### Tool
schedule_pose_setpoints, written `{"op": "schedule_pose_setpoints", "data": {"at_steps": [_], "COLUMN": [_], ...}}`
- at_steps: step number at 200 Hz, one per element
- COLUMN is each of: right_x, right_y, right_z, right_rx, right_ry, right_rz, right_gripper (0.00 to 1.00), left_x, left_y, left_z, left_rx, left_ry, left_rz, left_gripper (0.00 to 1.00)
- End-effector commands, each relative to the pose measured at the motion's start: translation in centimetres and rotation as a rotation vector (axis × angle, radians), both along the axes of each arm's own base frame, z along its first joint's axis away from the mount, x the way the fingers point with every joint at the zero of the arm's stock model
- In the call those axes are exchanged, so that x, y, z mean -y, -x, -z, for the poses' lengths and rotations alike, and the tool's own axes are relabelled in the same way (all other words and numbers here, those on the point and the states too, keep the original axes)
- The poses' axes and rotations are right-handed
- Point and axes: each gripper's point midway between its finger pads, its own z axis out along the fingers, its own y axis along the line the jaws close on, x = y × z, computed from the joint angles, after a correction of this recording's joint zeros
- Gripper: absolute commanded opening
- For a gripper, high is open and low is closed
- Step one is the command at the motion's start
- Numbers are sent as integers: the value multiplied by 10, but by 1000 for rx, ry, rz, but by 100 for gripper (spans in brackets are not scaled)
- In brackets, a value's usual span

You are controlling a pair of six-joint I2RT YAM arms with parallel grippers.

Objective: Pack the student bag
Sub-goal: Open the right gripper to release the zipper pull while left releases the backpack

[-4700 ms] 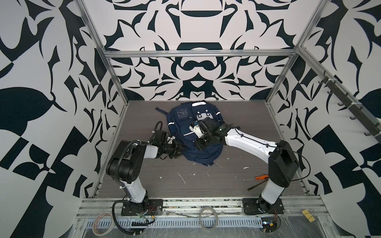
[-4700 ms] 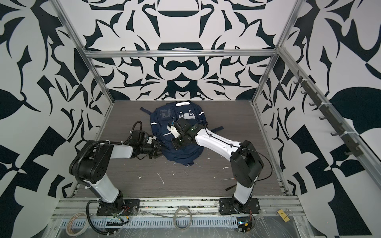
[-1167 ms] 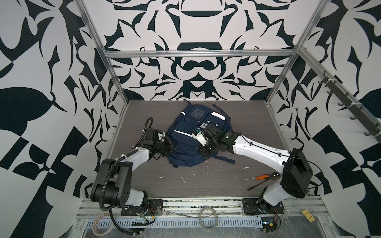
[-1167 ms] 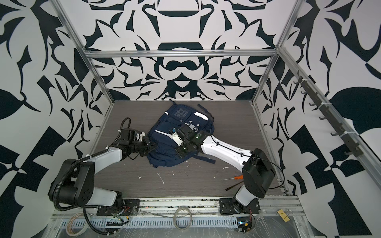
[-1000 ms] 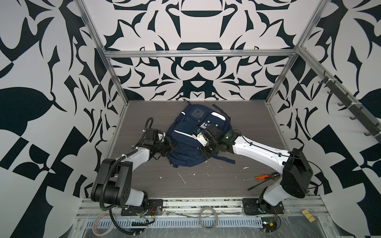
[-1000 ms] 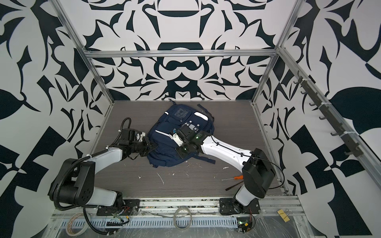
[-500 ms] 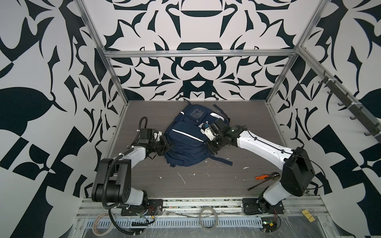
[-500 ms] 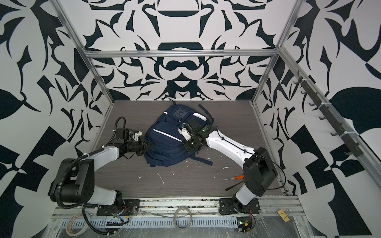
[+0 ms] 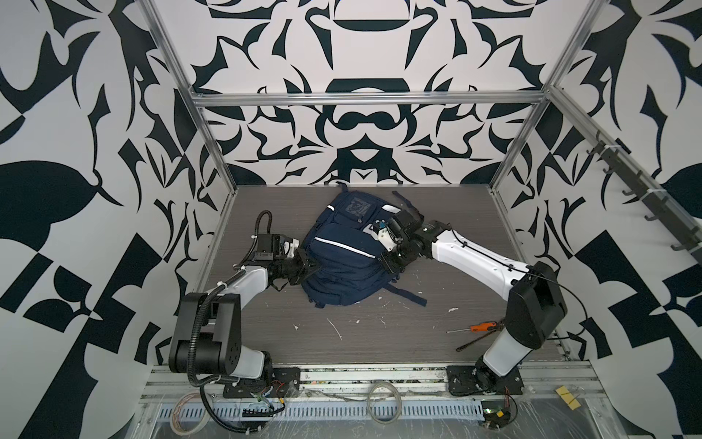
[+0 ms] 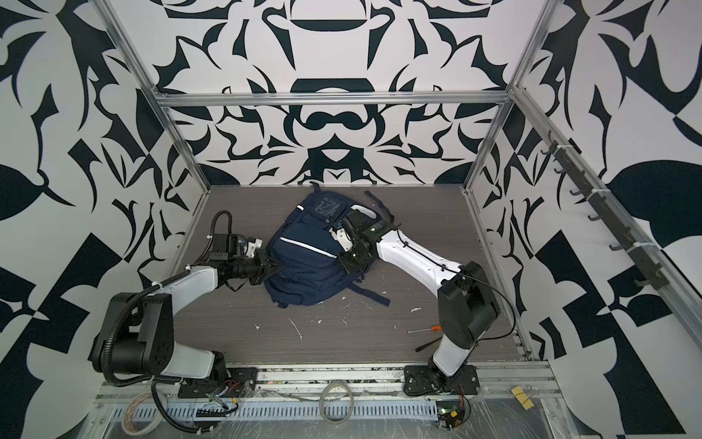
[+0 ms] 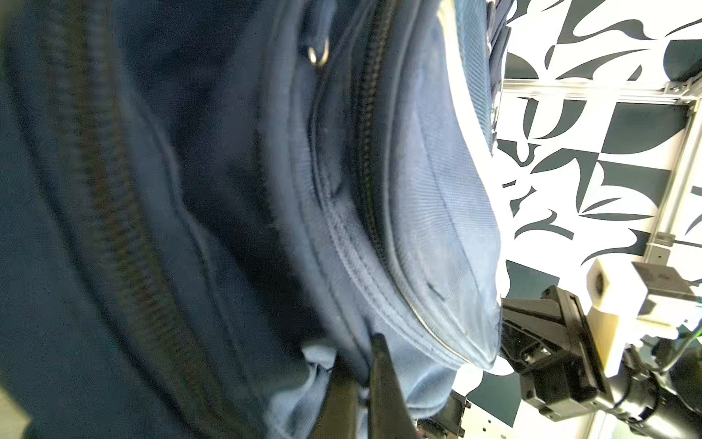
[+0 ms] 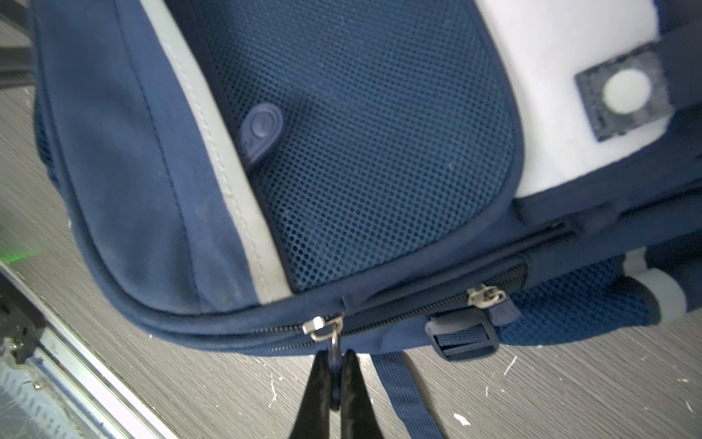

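My right gripper (image 12: 334, 361) is clamped on a zip pull (image 12: 334, 347). The two black fingers are pressed together on the small dark tab, which hangs from a metal slider on the edge of the student bag (image 12: 114, 152). My left gripper (image 11: 359, 365) is closed too, pinching a fold of navy fabric on the opposite side of the bag, below a long dark zip.

The student bag (image 9: 342, 262) lies flat near the middle of the table, towards the back wall, with its front facing up. In both top views my two grippers meet it from either side: the left gripper (image 9: 309, 266) at its left edge and the right gripper (image 10: 347, 264) at its right edge.

Close to the pinched pull, the right wrist view shows a pale reflective stripe (image 12: 224, 171) and, next to it, a navy mesh panel (image 12: 380, 152). Beyond the mesh is a white patch (image 12: 569, 76) with a round stud. A second metal slider (image 12: 486, 294) sits further along the same zip, just beside a dark buckle (image 12: 461, 336). A navy strap (image 12: 402, 387) trails from the bag onto the table.

The table (image 9: 380, 342) is grey wood grain, speckled with small white scraps. An orange-handled screwdriver (image 9: 482, 327) lies well apart from the bag, near the base of my right arm. Black-and-white patterned walls enclose the scene.
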Motion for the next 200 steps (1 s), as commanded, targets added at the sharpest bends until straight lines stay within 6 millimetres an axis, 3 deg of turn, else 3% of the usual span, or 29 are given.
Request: {"op": "schedule_pose_setpoints", "data": {"at_steps": [1,18,36,53,67,93,123,142,146,151,162,177,200], "right_x": [37,34,34,41,46,57,117,135,137,140,143,146,142], "right_y": [-25,-21,-19,-17,-16,-19,-30,-28,-27,-26,-25,-26,-31], "right_z": [-24,-34,-45,-51,-55,-54,-18,-6,-4,-1,2,7,18], "right_rx": [94,127,168,196,211,194,-30,-67,-73,-81,-95,-110,-140], "right_ry": [46,-7,-42,-24,-25,-51,-189,-199,-194,-188,-180,-181,-199], "right_rz": [147,124,120,126,137,208,584,676,683,691,706,729,750], "right_gripper": [1,14,50,71,81,85,84,84,84,84,84,84,84], "left_x": [-23,-17,-12,-9,-8,-4,7,9,7,4,-9,-25,-37], "left_y": [-8,-10,-9,-5,0,13,34,55,59,64,68,61,37], "left_z": [2,-9,-22,-28,-27,-19,-10,-19,-22,-27,-40,-65,-87], "left_rx": [28,72,113,126,118,86,81,109,113,124,169,258,302], "left_ry": [-84,-59,-21,7,13,22,11,-49,-68,-99,-195,-271,-296], "left_rz": [-55,-30,-11,-2,-1,3,65,139,146,154,143,101,69], "left_gripper": [0,0,0,0,0,0,0,31,36,54,69,80,83]}}
